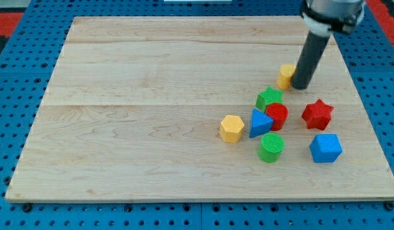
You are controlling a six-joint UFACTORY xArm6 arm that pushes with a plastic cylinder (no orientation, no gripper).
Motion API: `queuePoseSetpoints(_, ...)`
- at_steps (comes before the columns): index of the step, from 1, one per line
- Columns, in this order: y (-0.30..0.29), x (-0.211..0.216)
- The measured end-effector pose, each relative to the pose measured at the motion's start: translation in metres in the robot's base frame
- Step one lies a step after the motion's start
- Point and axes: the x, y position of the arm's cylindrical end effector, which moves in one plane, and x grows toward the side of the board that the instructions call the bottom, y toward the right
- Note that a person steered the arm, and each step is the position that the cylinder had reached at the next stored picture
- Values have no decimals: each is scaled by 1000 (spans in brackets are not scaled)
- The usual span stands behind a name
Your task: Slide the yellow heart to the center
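The wooden board [152,96] is taking up nearly the whole view, lying flat on a blue pegboard surface [11,96] that is showing around its edges. My rod is coming down from the view's top right, dark and straight, and my tip [300,85] is resting on the board in the upper right part. It is a plain rod with nothing to spread or pinch, so it is simply pressing end-on against the wood. The yellow heart [286,75] is sitting just to the view's left of my tip, touching or all but touching the rod, and part of it is hiding behind the rod, so its shape is only partly showing. It is lying well to the view's right of the board's center and somewhat above it. Below my tip a cluster of blocks is gathering in the board's lower right. The blue cube [325,148] is sitting farthest toward the view's bottom right, with the red star [317,114] just above it. Left of those, the green block [268,98] is touching the red cylinder [277,116], which is pressing against the blue triangle [260,122]. The green cylinder [271,147] is standing just below that group, and the yellow hexagon [231,128] is sitting at the cluster's left edge, close beside the blue triangle.
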Motion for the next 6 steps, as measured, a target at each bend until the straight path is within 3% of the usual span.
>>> queuePoseSetpoints(2, -127, -79)
queuePoseSetpoints(3, -17, -84)
queuePoseSetpoints(4, -10, -111)
queuePoseSetpoints(5, -111, -121)
queuePoseSetpoints(6, -176, -69)
